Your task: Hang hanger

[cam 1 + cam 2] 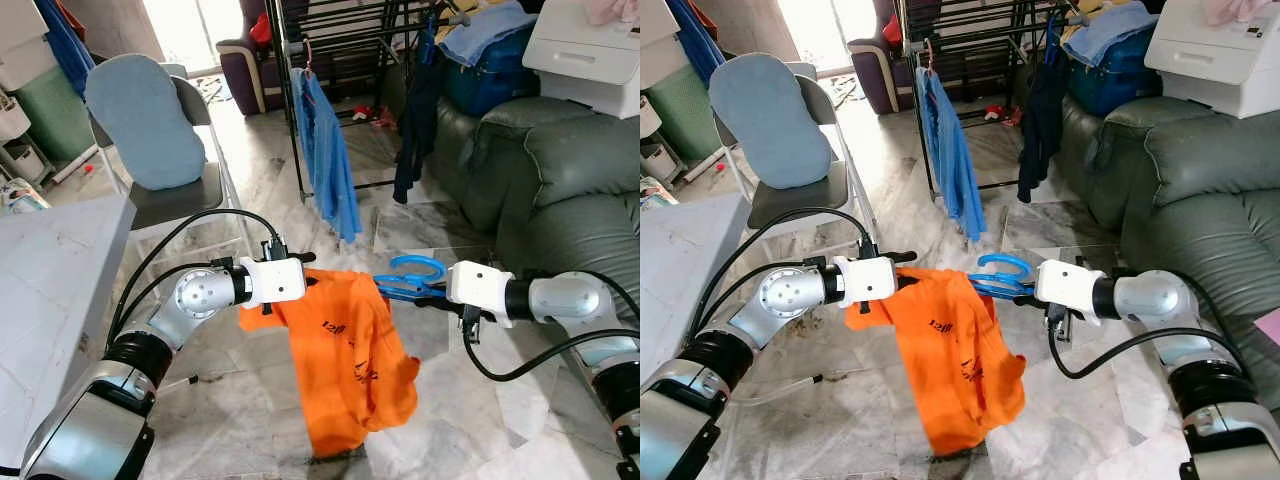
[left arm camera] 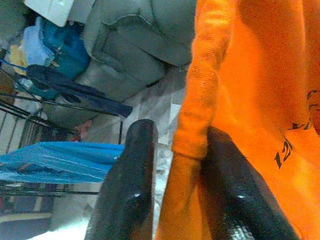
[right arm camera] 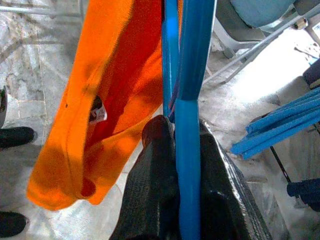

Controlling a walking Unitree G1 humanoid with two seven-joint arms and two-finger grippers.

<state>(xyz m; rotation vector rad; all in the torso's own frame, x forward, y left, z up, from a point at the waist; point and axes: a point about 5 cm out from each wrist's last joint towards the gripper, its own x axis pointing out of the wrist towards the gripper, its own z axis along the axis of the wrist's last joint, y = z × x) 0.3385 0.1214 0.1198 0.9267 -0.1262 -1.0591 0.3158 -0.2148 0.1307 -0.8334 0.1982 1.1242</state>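
Note:
An orange shirt (image 1: 350, 360) hangs between my two arms above the marble floor. My left gripper (image 1: 312, 279) is open around the shirt's edge; in the left wrist view its black fingers (image 2: 130, 195) stand apart with the orange cloth (image 2: 200, 125) between them. A blue plastic hanger (image 1: 412, 275) reaches into the shirt's collar from the right. My right gripper (image 1: 425, 289) is shut on the hanger, with the blue bar (image 3: 187, 150) clamped between its fingers (image 3: 155, 185). Straight ahead stands a black clothes rack (image 1: 340, 30) with a blue shirt (image 1: 325, 150) hanging from it.
A green sofa (image 1: 560, 170) fills the right side, with a white box (image 1: 590, 50) on it. A folding chair with a blue cushion (image 1: 145, 120) stands on the left beside a grey table (image 1: 50, 280). A dark garment (image 1: 412, 120) hangs on the rack.

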